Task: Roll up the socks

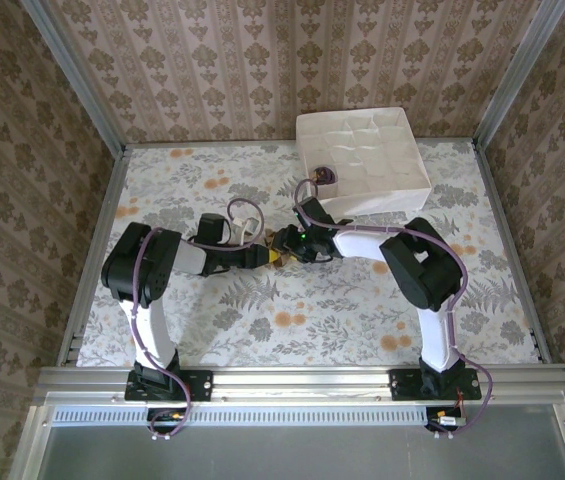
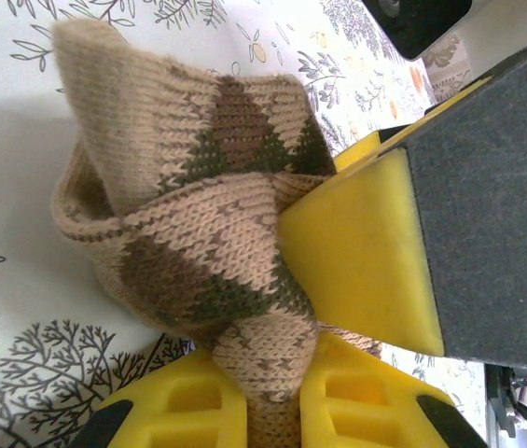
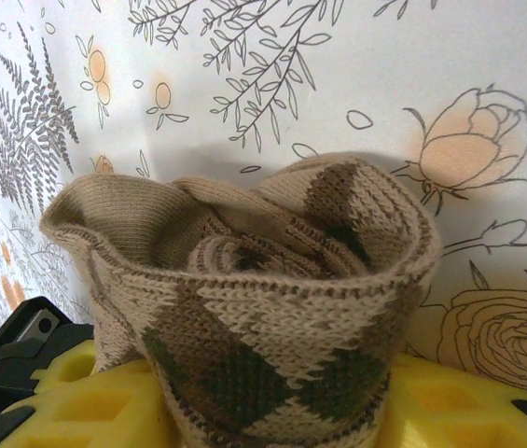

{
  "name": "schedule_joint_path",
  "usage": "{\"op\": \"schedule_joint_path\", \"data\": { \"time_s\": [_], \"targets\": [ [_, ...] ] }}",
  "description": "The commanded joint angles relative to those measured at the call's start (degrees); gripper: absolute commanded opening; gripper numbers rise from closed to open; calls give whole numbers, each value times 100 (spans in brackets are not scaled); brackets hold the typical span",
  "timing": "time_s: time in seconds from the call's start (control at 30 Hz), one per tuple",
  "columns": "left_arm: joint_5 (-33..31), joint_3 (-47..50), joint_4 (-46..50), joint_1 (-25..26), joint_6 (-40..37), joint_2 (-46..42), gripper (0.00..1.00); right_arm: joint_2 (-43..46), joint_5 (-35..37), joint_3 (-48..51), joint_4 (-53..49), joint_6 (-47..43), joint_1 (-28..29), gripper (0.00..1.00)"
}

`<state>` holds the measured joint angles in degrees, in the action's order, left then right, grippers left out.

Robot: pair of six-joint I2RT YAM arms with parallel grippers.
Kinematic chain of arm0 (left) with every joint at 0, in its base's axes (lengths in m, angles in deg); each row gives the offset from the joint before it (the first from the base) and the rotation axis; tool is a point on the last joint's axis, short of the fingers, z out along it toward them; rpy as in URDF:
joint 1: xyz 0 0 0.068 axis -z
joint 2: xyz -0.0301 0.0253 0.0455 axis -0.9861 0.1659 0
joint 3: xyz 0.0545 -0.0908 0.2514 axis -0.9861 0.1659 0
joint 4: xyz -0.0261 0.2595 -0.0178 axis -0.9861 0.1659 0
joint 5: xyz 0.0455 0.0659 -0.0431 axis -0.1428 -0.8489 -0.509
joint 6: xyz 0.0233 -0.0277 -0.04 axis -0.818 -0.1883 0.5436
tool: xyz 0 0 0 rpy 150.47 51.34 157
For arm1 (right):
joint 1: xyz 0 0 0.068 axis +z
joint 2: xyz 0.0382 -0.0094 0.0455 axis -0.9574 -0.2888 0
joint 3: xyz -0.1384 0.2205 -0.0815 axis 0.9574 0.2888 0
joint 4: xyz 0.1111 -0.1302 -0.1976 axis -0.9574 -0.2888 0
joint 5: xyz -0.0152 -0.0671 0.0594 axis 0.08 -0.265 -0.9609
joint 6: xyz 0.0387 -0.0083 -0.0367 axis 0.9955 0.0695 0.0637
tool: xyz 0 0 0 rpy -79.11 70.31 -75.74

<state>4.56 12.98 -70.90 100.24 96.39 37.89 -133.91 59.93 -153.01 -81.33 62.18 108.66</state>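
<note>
A brown-tan argyle sock (image 2: 198,233) is bunched up over the middle of the table, between both grippers (image 1: 280,243). My left gripper (image 2: 277,411) is shut on a twisted end of it, which is pinched between the yellow fingers. My right gripper (image 3: 272,415) comes from the opposite side, its yellow fingers closing on both flanks of the bundle. In the right wrist view the sock's cuff (image 3: 244,280) gapes toward the camera, with rolled fabric inside. One right finger (image 2: 366,252) presses into the sock. A dark purple sock (image 1: 324,177) lies in a cell of the white box.
The white cardboard divider box (image 1: 362,160) with many cells stands tilted at the back right, close behind the right arm. The floral tablecloth (image 1: 292,330) covers the table. Patterned walls and metal rails close in the left, right and back.
</note>
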Motion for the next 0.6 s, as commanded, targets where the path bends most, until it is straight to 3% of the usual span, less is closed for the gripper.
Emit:
{"op": "schedule_joint_path", "data": {
  "time_s": [0.0, 0.13, 0.23, 0.3, 0.37, 0.5, 0.53, 0.57],
  "targets": [
    [-97, -6, 1104, 132, -664, -14, 12, -530, 30, -107, -507, -200, 145, 48],
    [-300, -129, 1813, 139, -1168, -232, 31, -600, 526, -337, -1192, -629, 331, 43],
    [-538, -179, 2310, 190, -1606, -557, 42, -722, 676, -546, -1561, -1011, 499, 31],
    [-697, -154, 2517, 213, -1810, -821, 47, -754, 609, -484, -1392, -1146, 555, 14],
    [-818, -120, 2659, 209, -1925, -1063, 50, -707, 570, -347, -1100, -1248, 588, 4],
    [-1011, 28, 2930, 153, -2148, -1673, 58, -389, 633, -70, -710, -1496, 599, 0],
    [-1068, 98, 2951, 147, -2192, -1872, 71, -230, 683, 40, -577, -1585, 599, 0],
    [-1099, 177, 2966, 128, -2235, -2055, 95, -86, 758, 133, -484, -1646, 593, 0]
  ]
}}
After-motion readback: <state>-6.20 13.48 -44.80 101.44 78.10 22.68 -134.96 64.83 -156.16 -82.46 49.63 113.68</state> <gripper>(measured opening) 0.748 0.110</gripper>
